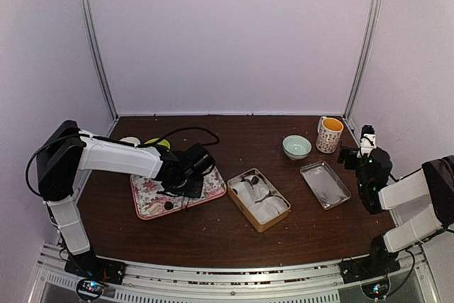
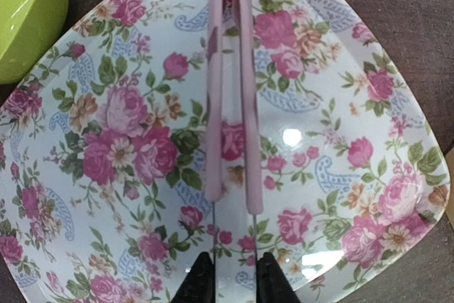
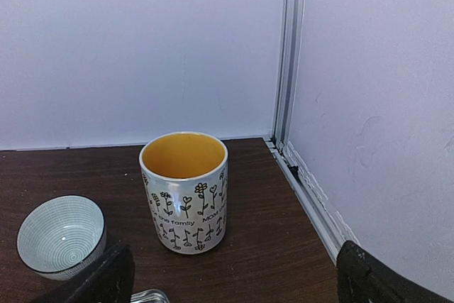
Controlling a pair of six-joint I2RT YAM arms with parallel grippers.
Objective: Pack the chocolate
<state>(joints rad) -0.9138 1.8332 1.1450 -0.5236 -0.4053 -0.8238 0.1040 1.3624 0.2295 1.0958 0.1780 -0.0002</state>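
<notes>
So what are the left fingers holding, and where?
The pink two-armed tongs, pinched at their thin near end between the left fingers. The right fingers hold nothing.

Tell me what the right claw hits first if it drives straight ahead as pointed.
Most likely the flowered mug, standing upright slightly left of centre ahead of the open right claw. The small bowl sits further left, probably outside that line. Depth is hard to judge.

- Saw a shiny, smooth flowered plate [image 2: 340, 175].
- Saw smooth pink plastic on the tongs [image 2: 215, 118].
- Found dark brown wood on the table [image 3: 269, 246].
- Spotted a shiny metal tray [image 1: 325, 184].
- Saw a glossy mug [image 3: 186, 196].
</notes>
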